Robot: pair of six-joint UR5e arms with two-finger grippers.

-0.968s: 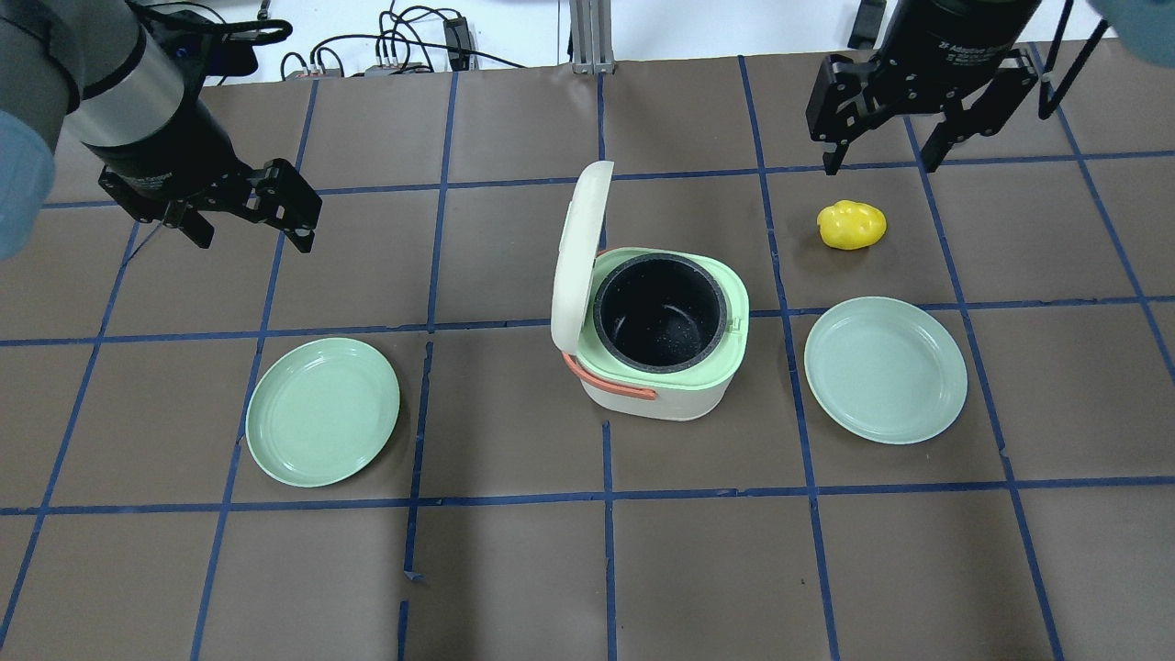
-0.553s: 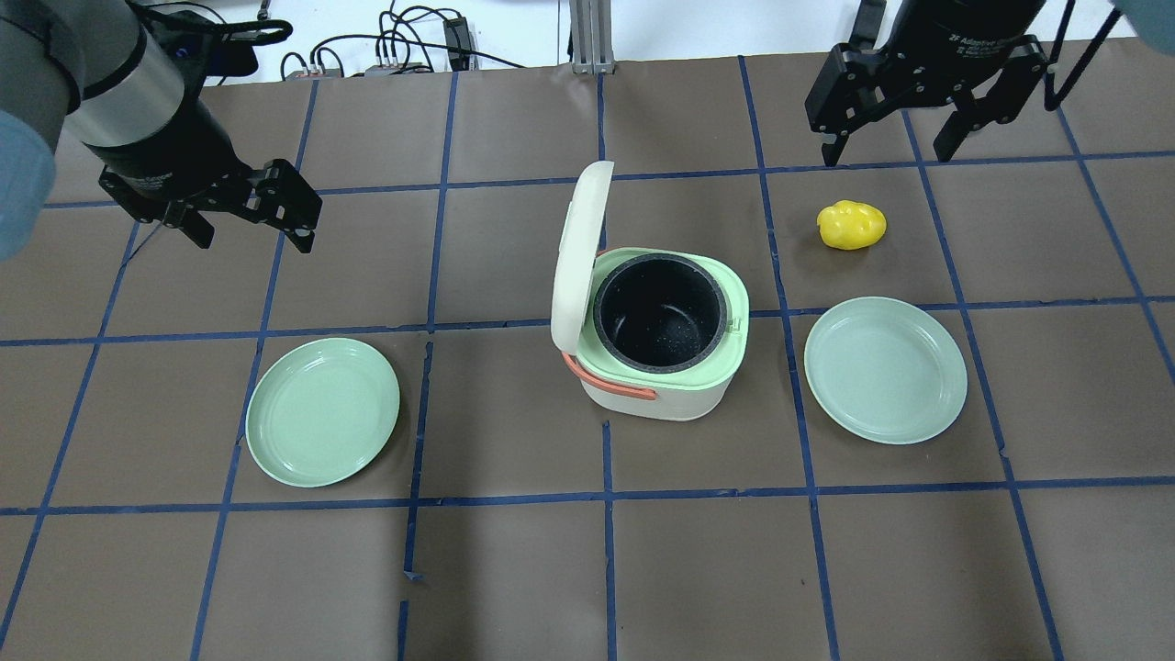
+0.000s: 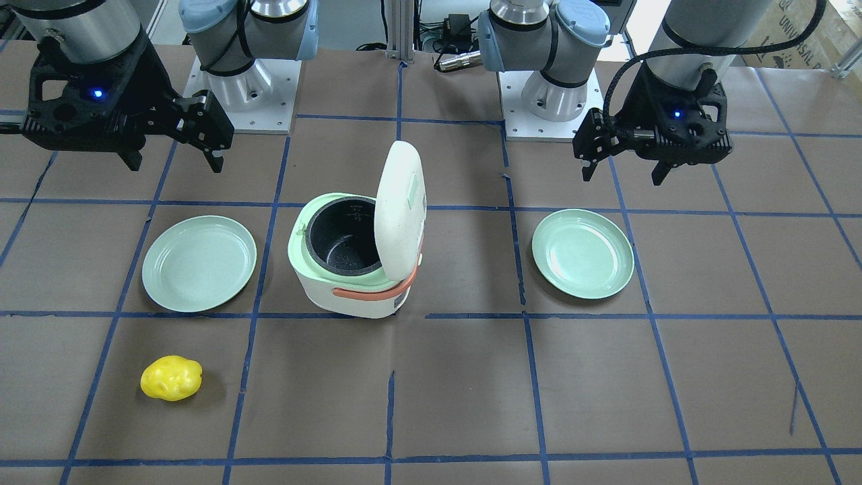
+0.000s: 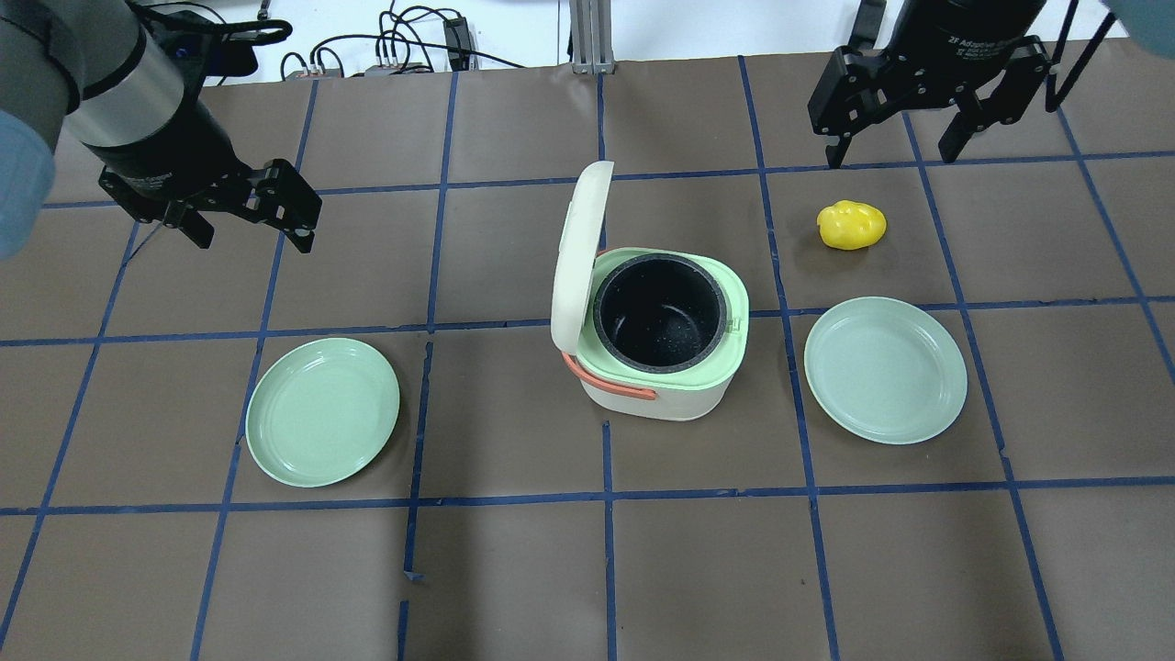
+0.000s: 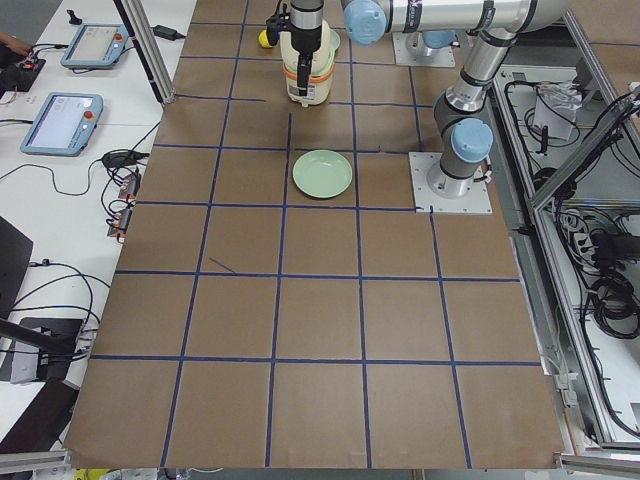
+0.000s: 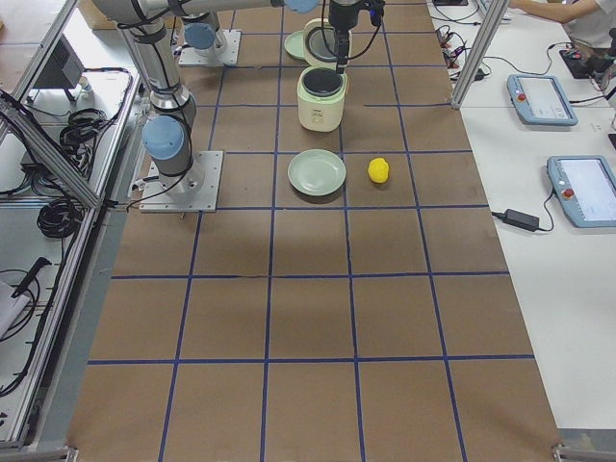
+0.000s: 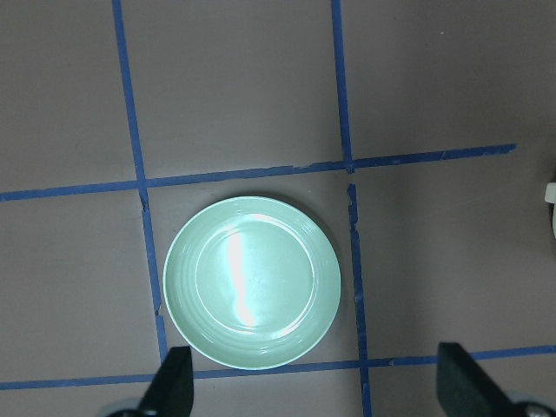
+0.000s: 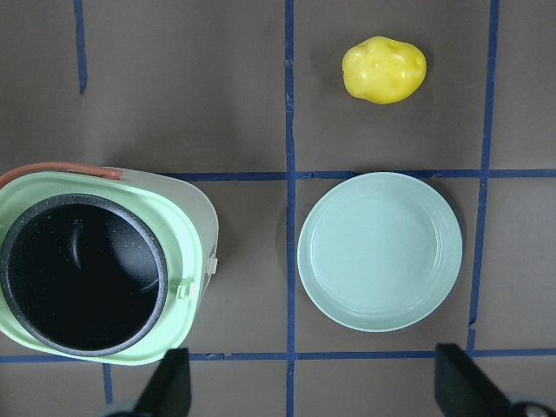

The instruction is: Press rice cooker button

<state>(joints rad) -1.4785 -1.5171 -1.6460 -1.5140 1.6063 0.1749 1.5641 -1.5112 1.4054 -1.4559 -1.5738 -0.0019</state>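
Observation:
The rice cooker (image 4: 661, 390) stands mid-table, white body, green rim, orange handle. Its lid (image 4: 578, 248) stands open and upright, and the black pot (image 4: 663, 312) is empty. It also shows in the front view (image 3: 340, 293) and the right wrist view (image 8: 195, 217). I cannot make out a button; a small tab (image 8: 182, 292) sits on the rim. My left gripper (image 4: 252, 240) is open and empty, high at the back left, far from the cooker. My right gripper (image 4: 890, 161) is open and empty, high at the back right, behind a yellow potato.
A green plate (image 4: 322, 411) lies left of the cooker, below my left gripper (image 7: 317, 387). A second green plate (image 4: 885, 369) lies right of the cooker. A yellow potato (image 4: 852, 225) lies behind that plate. Cables run along the table's far edge.
My right gripper has hardly moved. The left arm and the cooker have not moved.

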